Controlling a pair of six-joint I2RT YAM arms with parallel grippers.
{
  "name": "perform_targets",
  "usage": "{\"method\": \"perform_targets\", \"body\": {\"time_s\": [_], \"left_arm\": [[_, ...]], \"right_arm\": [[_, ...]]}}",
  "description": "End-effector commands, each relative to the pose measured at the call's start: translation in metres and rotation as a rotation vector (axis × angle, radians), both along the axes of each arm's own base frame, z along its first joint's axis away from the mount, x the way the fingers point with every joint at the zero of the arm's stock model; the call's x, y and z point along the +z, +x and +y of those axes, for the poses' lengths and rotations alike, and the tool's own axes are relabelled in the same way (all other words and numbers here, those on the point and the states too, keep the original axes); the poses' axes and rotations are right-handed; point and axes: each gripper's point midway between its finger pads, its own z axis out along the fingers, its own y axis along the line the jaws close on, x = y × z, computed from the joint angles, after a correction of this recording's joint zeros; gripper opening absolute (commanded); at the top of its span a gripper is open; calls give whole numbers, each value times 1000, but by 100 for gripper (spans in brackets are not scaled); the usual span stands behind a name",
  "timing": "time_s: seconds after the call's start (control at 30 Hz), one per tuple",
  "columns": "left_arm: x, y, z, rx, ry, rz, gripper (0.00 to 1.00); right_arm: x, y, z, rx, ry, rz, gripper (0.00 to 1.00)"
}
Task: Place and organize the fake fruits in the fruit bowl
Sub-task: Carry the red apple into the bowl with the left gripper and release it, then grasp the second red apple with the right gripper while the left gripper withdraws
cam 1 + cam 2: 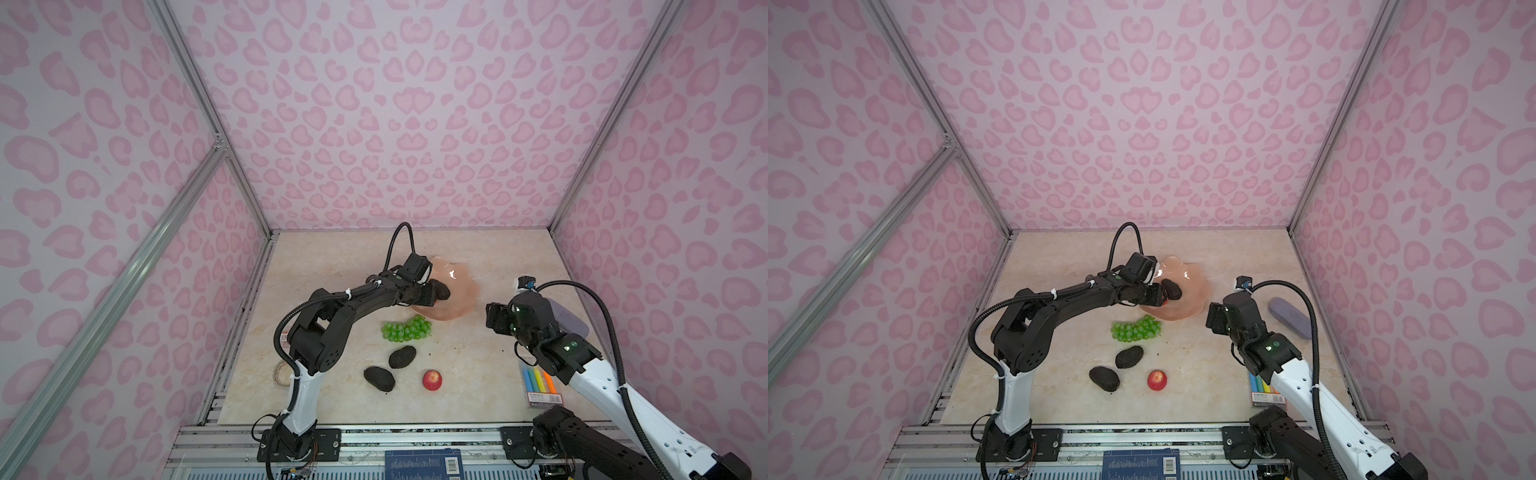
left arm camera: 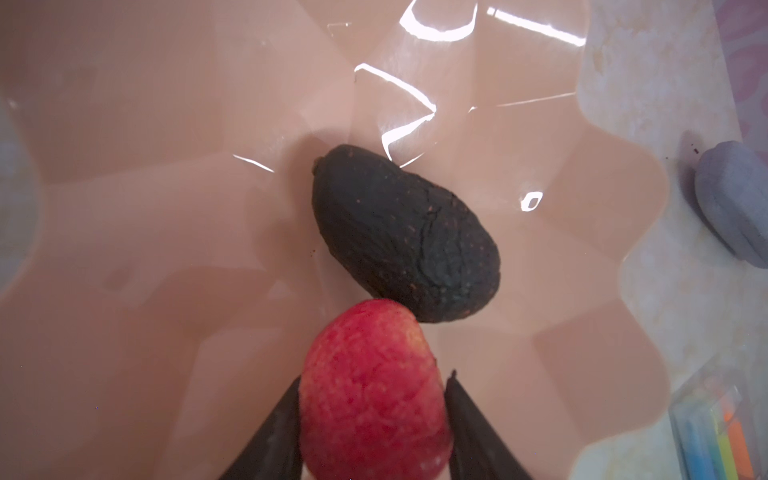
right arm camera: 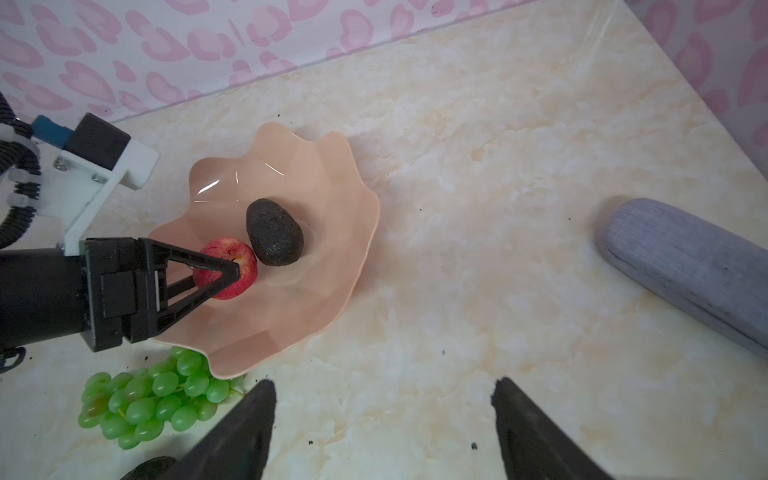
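Under left tool (image 1: 1163, 297), red fruit (image 1: 1166, 303) barely shows in the top views.

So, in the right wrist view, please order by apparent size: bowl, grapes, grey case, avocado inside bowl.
1. fruit bowl
2. grey case and grapes look alike; the case is cut by the picture's edge, so unranked.
3. avocado

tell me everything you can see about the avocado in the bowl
The avocado is near-black, matte and bumpy with brown specks and a crease, pear-shaped with a stem nub at the narrow end. It lies on its side near the middle of the glossy peach bowl. A red fruit gripped by the left end effector sits right beside its wide end.
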Motion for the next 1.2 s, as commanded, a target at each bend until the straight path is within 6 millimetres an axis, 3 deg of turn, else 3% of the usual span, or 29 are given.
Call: {"method": "perform_targets", "body": {"time_s": [0.0, 0.1, 0.2, 0.4, 0.57, 0.67, 0.73, 0.87, 1.0, 1.17], "left_arm": [[5, 0, -2, 2, -8, 8, 63], [23, 2, -3, -5, -26, -28, 70], [55, 5, -5, -10, -68, -85, 71], [153, 10, -1, -7, -167, -286, 71], [226, 2, 29, 36, -179, -484, 73], [247, -10, 60, 98, -150, -576, 75], [254, -18, 84, 147, -121, -617, 76], [239, -36, 135, 258, -61, -620, 79], [211, -56, 175, 351, -47, -565, 80], [176, -85, 212, 422, -15, -484, 82]], "right_arm": [[-3, 0, -2, -9, -16, 10, 83], [-2, 1, -2, -9, -15, 10, 83], [-1, 1, 0, -1, -8, 8, 83], [-1, -5, 13, 55, 27, 25, 82], [-9, -20, 50, 153, 53, 62, 82], [-23, -39, 80, 209, 72, 116, 81], [-35, -55, 103, 245, 95, 155, 81], [-58, -84, 138, 302, 122, 227, 81], [-82, -105, 166, 365, 111, 324, 81], [-101, -112, 190, 401, 70, 375, 81]]}}
